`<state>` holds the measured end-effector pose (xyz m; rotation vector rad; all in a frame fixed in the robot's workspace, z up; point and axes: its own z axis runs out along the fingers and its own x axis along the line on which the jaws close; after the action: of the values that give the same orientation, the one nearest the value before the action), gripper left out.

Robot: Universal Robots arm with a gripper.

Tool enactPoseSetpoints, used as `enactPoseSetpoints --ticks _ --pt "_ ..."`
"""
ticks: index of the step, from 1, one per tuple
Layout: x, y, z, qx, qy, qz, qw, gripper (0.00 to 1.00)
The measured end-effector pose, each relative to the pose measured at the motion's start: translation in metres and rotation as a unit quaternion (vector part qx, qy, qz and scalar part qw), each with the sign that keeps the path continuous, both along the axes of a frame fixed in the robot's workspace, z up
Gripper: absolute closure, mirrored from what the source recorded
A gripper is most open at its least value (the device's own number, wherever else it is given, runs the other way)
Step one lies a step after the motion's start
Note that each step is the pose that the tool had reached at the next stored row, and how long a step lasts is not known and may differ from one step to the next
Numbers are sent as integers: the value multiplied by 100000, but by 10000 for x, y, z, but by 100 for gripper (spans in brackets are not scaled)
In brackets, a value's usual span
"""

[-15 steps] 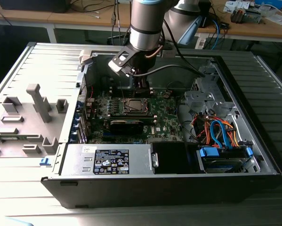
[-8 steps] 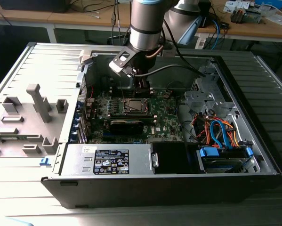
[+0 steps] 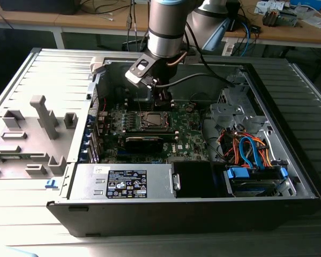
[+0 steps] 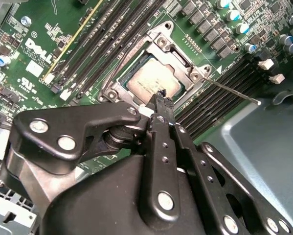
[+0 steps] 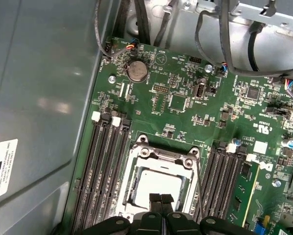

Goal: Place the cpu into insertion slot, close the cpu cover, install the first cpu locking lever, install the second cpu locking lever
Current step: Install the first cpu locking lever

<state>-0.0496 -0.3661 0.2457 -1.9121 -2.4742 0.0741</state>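
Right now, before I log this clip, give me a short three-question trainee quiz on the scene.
1. True or false: the pale grey-silver square cpu lies seated on the green motherboard.
2. The thin silvery metal frame cpu cover is: A standing upright; B lying flat around the cpu; C removed from the case.
3. Fill in: the fingertips of the black end effector are pressed ___.
Key: 1 true; 2 B; 3 together.

Workshop backdrop
Cluttered wooden desks [image 3: 42,24] line the back; a grey ribbed surface [image 3: 26,235] spreads across the foreground, brighter at the exterior view's left.
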Motion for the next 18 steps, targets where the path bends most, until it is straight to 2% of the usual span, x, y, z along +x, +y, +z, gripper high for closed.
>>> enactPoseSetpoints --ticks 7,18 --pt "0 0 0 1 0 3146 99950 89" --pt "0 0 0 2 -2 6695 99776 89"
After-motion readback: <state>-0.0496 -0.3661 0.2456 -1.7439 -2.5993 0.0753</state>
